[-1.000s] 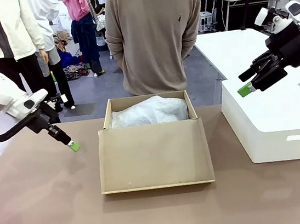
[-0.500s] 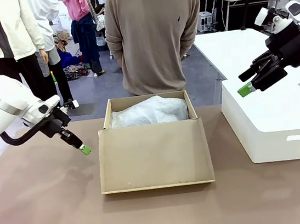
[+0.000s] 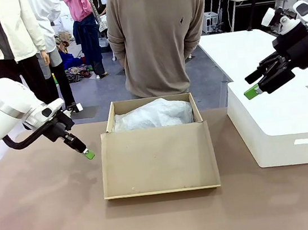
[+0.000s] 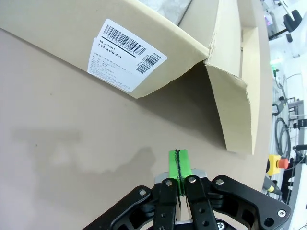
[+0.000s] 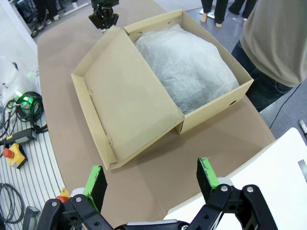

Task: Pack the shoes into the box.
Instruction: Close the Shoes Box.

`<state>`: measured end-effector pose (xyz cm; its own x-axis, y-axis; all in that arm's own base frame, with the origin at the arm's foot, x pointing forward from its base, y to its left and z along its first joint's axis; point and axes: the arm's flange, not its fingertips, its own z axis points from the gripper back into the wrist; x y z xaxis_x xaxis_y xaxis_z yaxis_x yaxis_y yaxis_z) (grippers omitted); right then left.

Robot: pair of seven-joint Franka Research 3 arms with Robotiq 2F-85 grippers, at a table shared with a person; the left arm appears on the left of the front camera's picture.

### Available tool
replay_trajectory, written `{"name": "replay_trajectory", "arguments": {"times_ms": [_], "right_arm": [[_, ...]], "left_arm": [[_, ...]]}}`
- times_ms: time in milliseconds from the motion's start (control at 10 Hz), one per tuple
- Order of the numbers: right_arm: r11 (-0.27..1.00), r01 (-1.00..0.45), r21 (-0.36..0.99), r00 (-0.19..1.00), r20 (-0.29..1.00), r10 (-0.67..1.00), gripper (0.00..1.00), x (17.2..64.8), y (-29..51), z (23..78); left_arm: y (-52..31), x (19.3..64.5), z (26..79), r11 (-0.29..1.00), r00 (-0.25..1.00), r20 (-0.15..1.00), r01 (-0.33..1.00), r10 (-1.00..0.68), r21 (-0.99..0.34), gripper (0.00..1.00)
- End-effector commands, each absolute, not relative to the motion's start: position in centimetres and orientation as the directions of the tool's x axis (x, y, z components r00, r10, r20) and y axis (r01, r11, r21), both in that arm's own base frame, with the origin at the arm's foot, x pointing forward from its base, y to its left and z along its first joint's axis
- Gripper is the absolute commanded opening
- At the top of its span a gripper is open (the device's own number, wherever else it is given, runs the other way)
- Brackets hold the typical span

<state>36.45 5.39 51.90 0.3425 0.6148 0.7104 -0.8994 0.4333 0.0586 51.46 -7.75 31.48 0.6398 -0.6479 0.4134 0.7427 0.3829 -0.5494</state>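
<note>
I see the box (image 3: 155, 143) mid-desk, lid folded toward me, tissue (image 3: 153, 115) covering its contents. Thin card looks light and floppy; I'd lift the lid's free edge. Left end effector (image 3: 89, 154) pressed together beside the box, right (image 3: 250, 86) spread

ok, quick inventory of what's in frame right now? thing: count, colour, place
box: 1, tan cardboard, table centre, lid flap open toward the robot
tissue paper: 1 heap, white, inside the box; shoes not seen, contents under it hidden
barcode label: 1, white, on the box's outer side wall near the left hand
big white box: 1, white, on the table to the robot's right
table: 1, brown top
person: 1, beige sweater, standing at the far side behind the box
left hand: 1, black with green pads, shut, empty, low beside the lid's left corner
right hand: 1, black with green pads, open, empty, above the big white box
</note>
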Motion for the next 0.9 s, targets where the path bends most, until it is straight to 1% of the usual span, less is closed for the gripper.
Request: {"name": "replay_trajectory", "arguments": {"times_ms": [0,300,400,800], "right_arm": [[0.413,-0.909,0.053,0.314,0.74,0.595,1.0,36.7,5.5,51.7],[0.413,-0.909,0.053,0.314,0.74,0.595,1.0,36.7,5.5,51.7],[0.413,-0.909,0.053,0.314,0.74,0.595,1.0,36.7,5.5,51.7],[0.413,-0.909,0.053,0.314,0.74,0.595,1.0,36.7,5.5,51.7]], "left_arm": [[-7.7,51.2,31.6,0.382,0.637,0.417,0.746,-0.648,-0.546,0.0],[-8.4,51.7,31.3,0.383,0.649,0.412,0.734,-0.639,-0.562,0.0],[-8.7,51.8,31.2,0.402,0.661,0.407,0.726,-0.63,-0.558,0.0],[-10.2,52.2,30.0,0.375,0.648,0.43,0.737,-0.629,-0.563,0.0]]}}
